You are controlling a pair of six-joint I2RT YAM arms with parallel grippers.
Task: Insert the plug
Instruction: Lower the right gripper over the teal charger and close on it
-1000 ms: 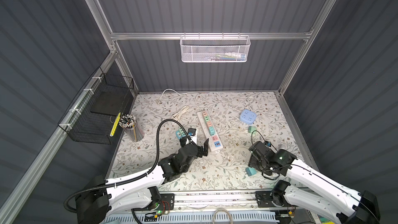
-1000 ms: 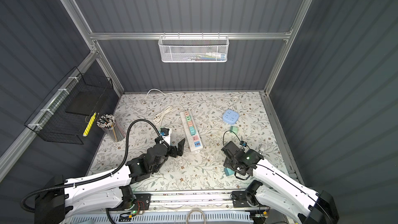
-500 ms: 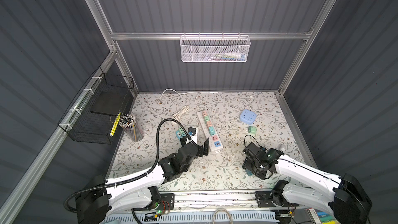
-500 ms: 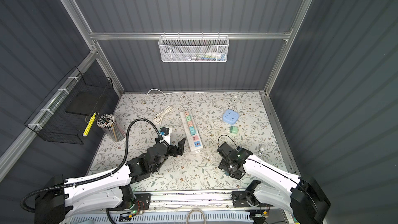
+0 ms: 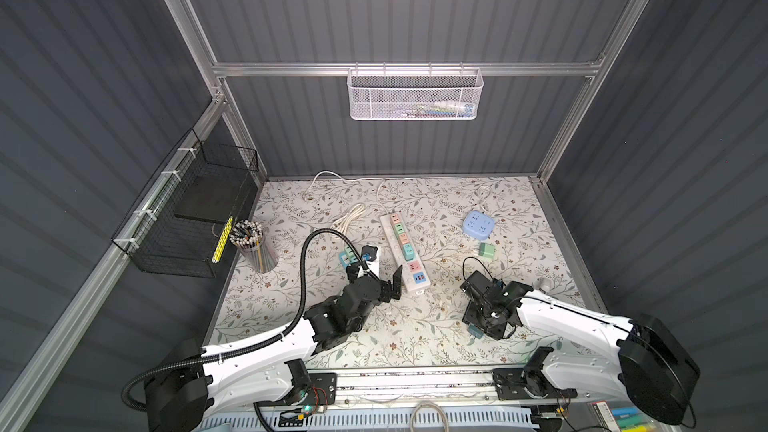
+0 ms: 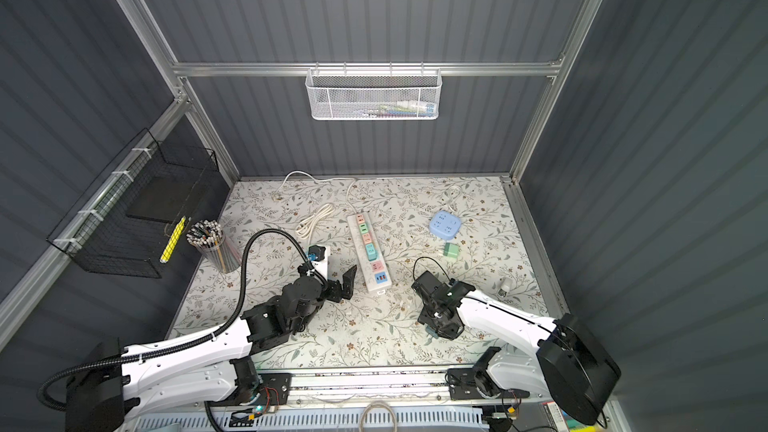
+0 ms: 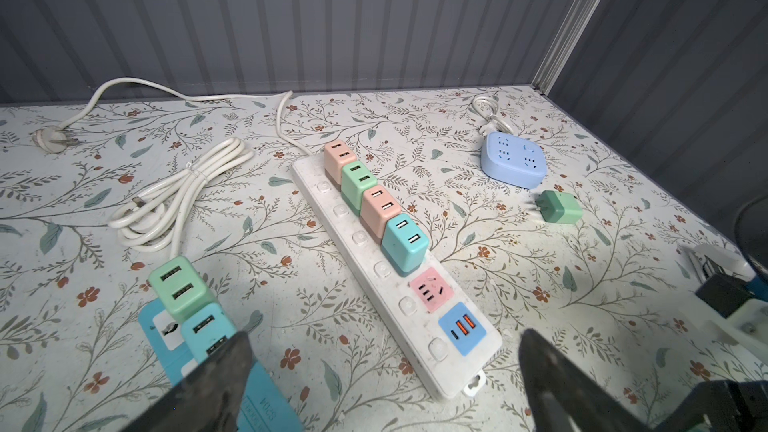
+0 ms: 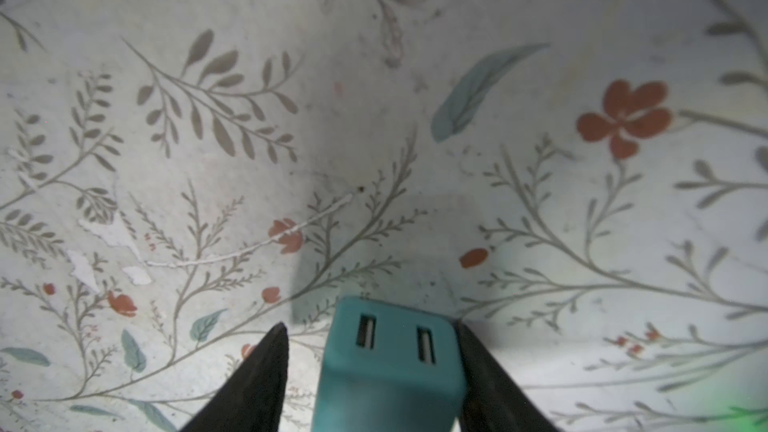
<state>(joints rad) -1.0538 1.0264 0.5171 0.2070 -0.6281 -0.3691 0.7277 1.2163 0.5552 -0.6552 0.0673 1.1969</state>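
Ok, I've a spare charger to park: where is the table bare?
Bare: between the power strip and the blue socket cube; also the near middle, past the strip's end. Crowded: left of the strip, with the coiled cord, two chargers and the left tool.

White arms, black joints; ribbed black hose (image 5: 304, 284) on left arm (image 5: 257, 361), apparently thin wire (image 5: 473, 258) on right arm (image 5: 582, 317).

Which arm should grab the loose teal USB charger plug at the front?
Right: the right gripper straddles the teal two-port USB charger plug; left gripper hangs open by the white power strip.
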